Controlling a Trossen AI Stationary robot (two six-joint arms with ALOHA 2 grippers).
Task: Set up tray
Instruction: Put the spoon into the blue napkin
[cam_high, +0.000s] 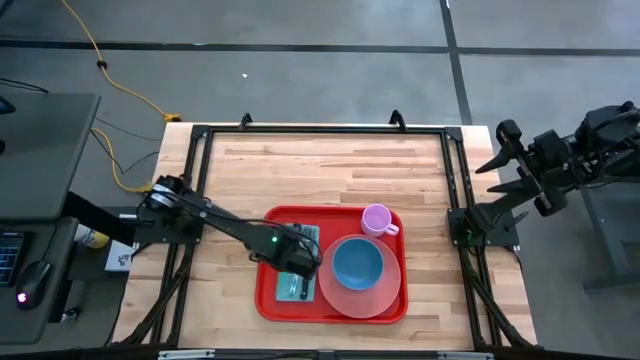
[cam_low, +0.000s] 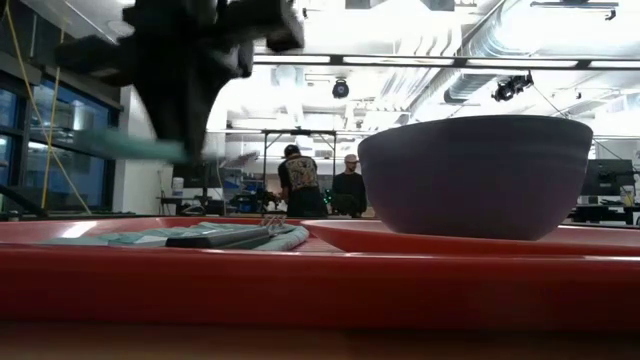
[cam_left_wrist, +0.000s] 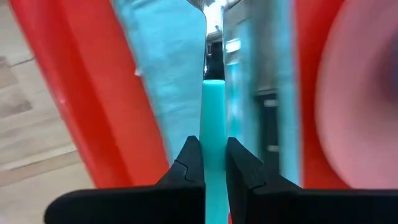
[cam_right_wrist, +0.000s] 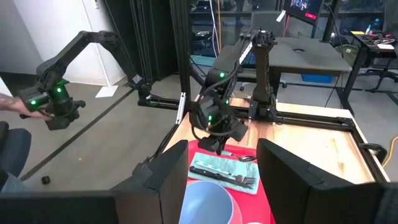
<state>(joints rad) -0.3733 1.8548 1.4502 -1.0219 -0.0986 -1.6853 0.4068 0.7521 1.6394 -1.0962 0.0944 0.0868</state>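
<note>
The red tray (cam_high: 268, 300) lies at the table's near middle. On it are a round pink plate (cam_high: 390, 295) with a blue bowl (cam_high: 357, 265), a pink cup (cam_high: 377, 218), and a light blue napkin (cam_high: 305, 238) with a dark-handled fork (cam_right_wrist: 231, 178) on it. My left gripper (cam_left_wrist: 213, 163) hovers over the napkin, shut on a teal-handled utensil (cam_left_wrist: 213, 112). My right gripper (cam_right_wrist: 227, 186) is open and empty, off the table's right edge. My left gripper pinches the utensil's teal handle (cam_left_wrist: 213, 140) between its two fingers (cam_left_wrist: 189, 162). The handle runs out between them, crosswise to the fingers. In the low view the utensil (cam_low: 130, 147) lies about level, lifted clear of the napkin (cam_low: 200, 237) and the tray (cam_low: 300, 285).
The bowl (cam_low: 475, 175) on its plate (cam_low: 450, 238) stands close to the right of the napkin. A black frame (cam_high: 320, 130) runs round the wooden table. People stand in the room far behind the table (cam_low: 300, 185).
</note>
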